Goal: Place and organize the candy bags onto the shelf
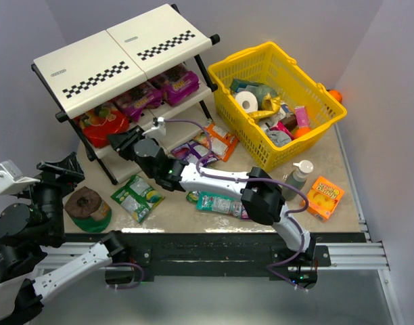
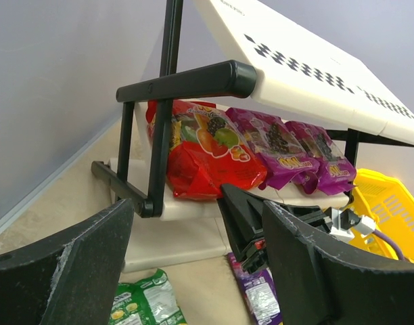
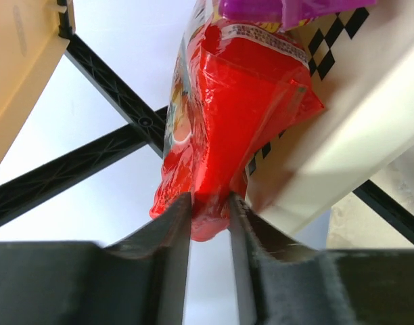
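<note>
On the middle tier of the shelf (image 1: 119,51) lie a red candy bag (image 1: 102,125) and two purple bags (image 1: 136,101) (image 1: 176,82). My right gripper (image 1: 122,142) reaches up to that tier. In the right wrist view its jaws (image 3: 209,206) pinch the lower edge of the red bag (image 3: 227,115), which hangs over the tier's front lip. My left gripper (image 2: 197,264) stands open and holds nothing, to the left of the shelf and facing the red bag (image 2: 207,156). A green bag (image 1: 138,198), a teal bag (image 1: 217,203), a purple bag (image 1: 190,152) and an orange one (image 1: 220,141) lie on the table.
A yellow mesh basket (image 1: 322,95) full of assorted items stands at the right. A grey bottle with a white cap (image 1: 298,177) and a small orange box (image 1: 325,196) sit near the right front. A round brown and green object (image 1: 85,206) lies by the left arm.
</note>
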Controlling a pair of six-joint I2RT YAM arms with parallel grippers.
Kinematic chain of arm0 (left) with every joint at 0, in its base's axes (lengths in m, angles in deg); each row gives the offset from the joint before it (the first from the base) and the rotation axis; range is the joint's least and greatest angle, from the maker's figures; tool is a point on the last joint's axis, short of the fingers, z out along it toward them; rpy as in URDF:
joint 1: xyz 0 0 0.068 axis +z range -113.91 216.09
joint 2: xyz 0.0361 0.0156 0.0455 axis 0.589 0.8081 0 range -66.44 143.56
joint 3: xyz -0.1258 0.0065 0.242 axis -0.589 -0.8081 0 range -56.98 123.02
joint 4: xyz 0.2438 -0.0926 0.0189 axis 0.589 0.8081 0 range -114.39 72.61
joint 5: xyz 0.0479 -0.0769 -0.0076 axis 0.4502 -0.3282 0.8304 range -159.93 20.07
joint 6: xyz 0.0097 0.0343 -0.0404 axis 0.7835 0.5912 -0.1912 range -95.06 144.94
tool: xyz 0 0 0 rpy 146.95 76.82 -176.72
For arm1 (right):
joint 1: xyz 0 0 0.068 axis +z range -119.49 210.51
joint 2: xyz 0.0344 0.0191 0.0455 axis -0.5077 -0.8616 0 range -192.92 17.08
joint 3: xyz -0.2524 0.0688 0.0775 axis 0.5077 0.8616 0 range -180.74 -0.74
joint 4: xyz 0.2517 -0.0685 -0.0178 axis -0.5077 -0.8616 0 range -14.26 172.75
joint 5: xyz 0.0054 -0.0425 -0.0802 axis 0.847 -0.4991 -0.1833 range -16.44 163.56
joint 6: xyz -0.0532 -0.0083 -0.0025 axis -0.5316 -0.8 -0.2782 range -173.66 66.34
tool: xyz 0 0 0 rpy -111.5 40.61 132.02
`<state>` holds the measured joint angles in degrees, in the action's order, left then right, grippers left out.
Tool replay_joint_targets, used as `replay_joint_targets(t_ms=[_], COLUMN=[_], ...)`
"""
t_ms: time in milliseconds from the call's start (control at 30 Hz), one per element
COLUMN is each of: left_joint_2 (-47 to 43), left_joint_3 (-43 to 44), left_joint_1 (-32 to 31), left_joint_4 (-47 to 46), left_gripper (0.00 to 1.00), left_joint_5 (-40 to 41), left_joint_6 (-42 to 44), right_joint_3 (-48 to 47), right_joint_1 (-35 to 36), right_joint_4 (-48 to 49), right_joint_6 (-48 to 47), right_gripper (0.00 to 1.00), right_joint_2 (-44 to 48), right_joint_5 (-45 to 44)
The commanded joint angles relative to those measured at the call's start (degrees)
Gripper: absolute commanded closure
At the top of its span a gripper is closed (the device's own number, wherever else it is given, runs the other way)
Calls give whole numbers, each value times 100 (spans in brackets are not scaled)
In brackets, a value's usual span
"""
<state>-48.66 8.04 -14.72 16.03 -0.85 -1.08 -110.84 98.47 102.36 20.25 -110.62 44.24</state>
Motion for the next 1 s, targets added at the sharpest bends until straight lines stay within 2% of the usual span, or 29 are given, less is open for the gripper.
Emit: replay_joint_targets(t_ms=[0,200,267,333,467,533,567,633,767,867,967], left_joint_2=[-64,-134,-134,-152,-178,-178,-170,-152,-64,67,243], left_joint_3=[-33,-33,-24,2,38,46,47,38,-41,-173,-445], left_joint_1=[-61,-70,-78,-79,-96,-96,-96,-96,-105,-105,-105], left_joint_4=[36,123,158,202,308,326,343,370,387,300,159], left_gripper=[18,18,18,18,18,17,16,15,10,2,0], left_joint_5=[194,238,246,229,89,27,-69,-192,-674,-1122,-1580], left_joint_6=[-201,-263,-272,-324,-369,-395,-412,-474,-518,-413,-246], right_joint_3=[-353,-748,-793,-557,312,875,1059,1613,2483,3046,3880], right_joint_1=[15,-20,-29,-29,-20,-20,-20,-20,-11,-2,-20], right_joint_4=[174,122,25,94,560,779,859,965,1044,606,113], right_joint_6=[-43,-26,9,97,19,-60,-96,-149,-508,-1026,-1308], right_gripper=[76,84,85,81,51,43,34,28,1,1,1], right_joint_2=[-114,-404,-423,-248,323,587,858,1123,1992,2441,3117], right_joint_5=[58,119,207,234,304,313,330,339,594,849,876])
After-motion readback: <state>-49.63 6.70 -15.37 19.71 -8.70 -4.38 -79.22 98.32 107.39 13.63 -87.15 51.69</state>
